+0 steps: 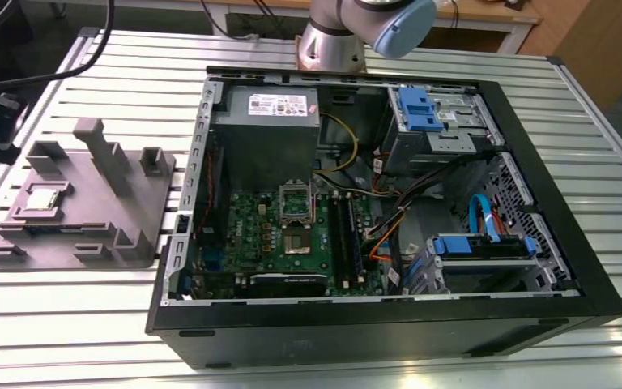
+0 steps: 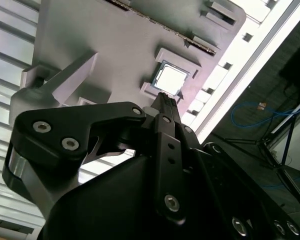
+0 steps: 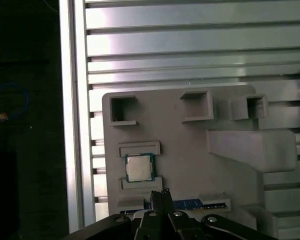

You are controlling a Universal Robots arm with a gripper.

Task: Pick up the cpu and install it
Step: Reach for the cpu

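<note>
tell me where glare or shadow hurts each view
Exterior view: glare streaks the table at the lower right, but the inside of the computer case reads clearly. Second wrist view: the cpu top glares almost white, and the pincer is a dark mass. First wrist view: the cpu reads clean on the grey tray, bright bands streak the table slats, and beyond the table edge is nearly black.
</note>
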